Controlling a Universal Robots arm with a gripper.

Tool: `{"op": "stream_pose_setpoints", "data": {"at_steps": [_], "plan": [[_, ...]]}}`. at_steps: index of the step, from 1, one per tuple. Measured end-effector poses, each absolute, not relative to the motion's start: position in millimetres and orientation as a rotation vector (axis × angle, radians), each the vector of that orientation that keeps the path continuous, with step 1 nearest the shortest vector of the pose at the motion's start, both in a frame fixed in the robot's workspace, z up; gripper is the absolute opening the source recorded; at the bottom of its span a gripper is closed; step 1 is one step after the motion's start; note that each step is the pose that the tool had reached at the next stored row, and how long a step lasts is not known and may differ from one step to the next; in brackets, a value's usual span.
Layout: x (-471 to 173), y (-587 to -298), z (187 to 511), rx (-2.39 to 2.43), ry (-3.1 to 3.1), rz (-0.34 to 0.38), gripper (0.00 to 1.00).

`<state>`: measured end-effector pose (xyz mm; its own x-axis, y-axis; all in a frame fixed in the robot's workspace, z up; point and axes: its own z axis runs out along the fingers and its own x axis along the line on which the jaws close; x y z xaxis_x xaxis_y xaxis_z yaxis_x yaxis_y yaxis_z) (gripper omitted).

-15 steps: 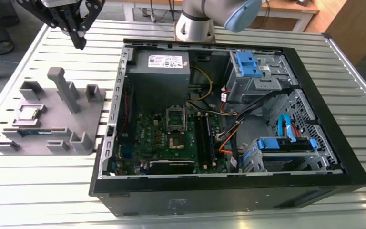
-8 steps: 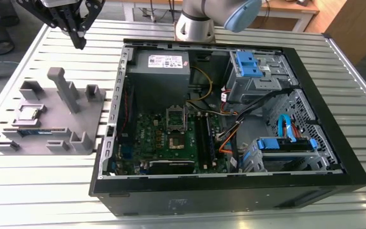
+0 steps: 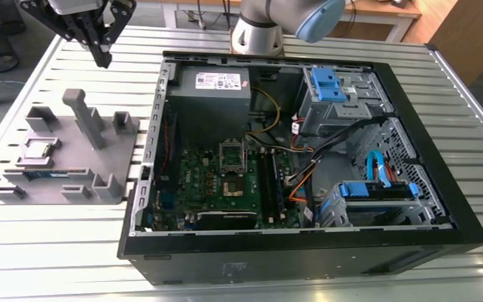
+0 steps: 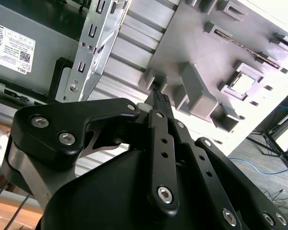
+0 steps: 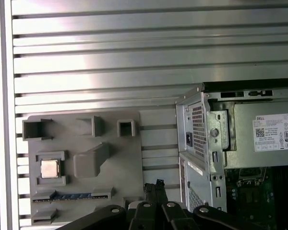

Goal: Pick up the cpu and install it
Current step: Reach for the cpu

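At the exterior view's left, a grey fixture tray [image 3: 126, 156] lies flat on the slatted desk [image 3: 57, 251]. The cpu [image 3: 38, 150] sits in one of the tray's square pockets, shiny top up. We judge that the pocket is there to keep it from sliding and to put it in a known spot for a reach from above. A blue memory strip [image 3: 44, 175] rests in a slot just beside it. The gripper [image 3: 103, 60] hangs above the desk past the tray's far edge, well apart from the cpu. In both wrist views its fingers are pressed together with nothing between them, so the pick has not begun. Further right, the computer case [image 3: 309, 255] lies on its side with the panel off, which turns the motherboard [image 3: 263, 189] upward. The socket [image 3: 231, 184] near the board's middle looks open and vacant, presumably ready to receive the chip.
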<state>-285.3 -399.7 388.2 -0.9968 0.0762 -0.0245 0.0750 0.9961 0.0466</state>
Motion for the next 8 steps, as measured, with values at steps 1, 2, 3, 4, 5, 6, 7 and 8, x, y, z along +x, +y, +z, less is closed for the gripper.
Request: {"op": "stream_pose_setpoints", "data": {"at_steps": [1,2,3,4,5,6,7,8], "plan": [[-286.0,-399.9,387.5,0.118,3.112,0.071,0.11],[-287.0,-400.0,386.9,0.118,3.112,0.071,0.11],[-288.5,-400.2,386.3,0.118,3.112,0.071,0.11],[-290.1,-400.4,385.9,0.118,3.112,0.071,0.11],[-291.7,-400.6,385.5,0.118,3.112,0.071,0.11],[-293.2,-400.7,385.2,0.118,3.112,0.071,0.11],[-294.7,-400.8,384.9,0.118,3.112,0.071,0.11],[-296.0,-401.0,384.6,0.118,3.112,0.071,0.11]]}}
